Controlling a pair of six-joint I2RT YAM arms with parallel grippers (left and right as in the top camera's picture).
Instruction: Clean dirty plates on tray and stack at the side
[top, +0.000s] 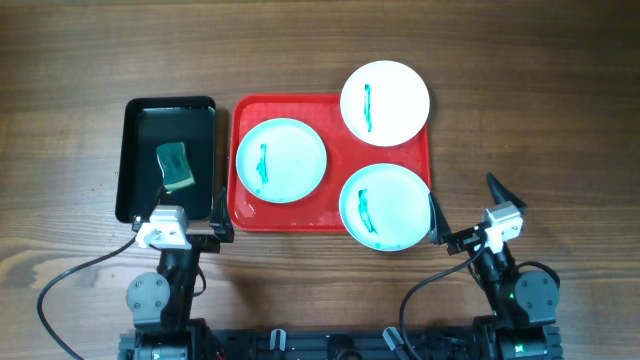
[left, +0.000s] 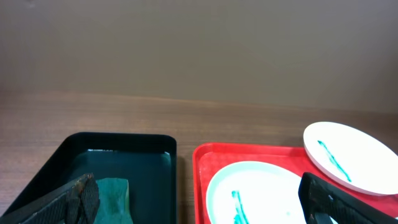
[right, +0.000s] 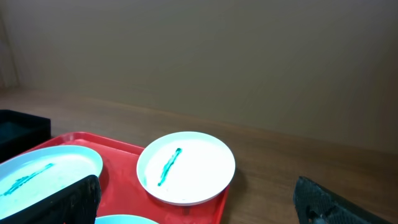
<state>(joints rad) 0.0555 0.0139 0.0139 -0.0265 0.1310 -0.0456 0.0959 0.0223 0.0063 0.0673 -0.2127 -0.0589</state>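
— What is sitting on the table (top: 560, 100)?
— The tray (top: 335, 140). The white plate (top: 385, 103) is hanging over its far corner, the right blue plate (top: 385, 207) over its near edge; the left blue plate (top: 281, 160) is lying inside. All are wearing green marks.
— And the claws?
— The left claw (left: 198, 190) and right claw (right: 196, 190) are gaping wide, holding nothing.

Overhead view: even, diffuse light, sharp throughout; shadows short and faint. The white plate (top: 385, 103) reads close to overexposed, with little surface detail. Both wrist views are dimmer and softer. Their nearest foreground at the lower edge is dark and blurred.
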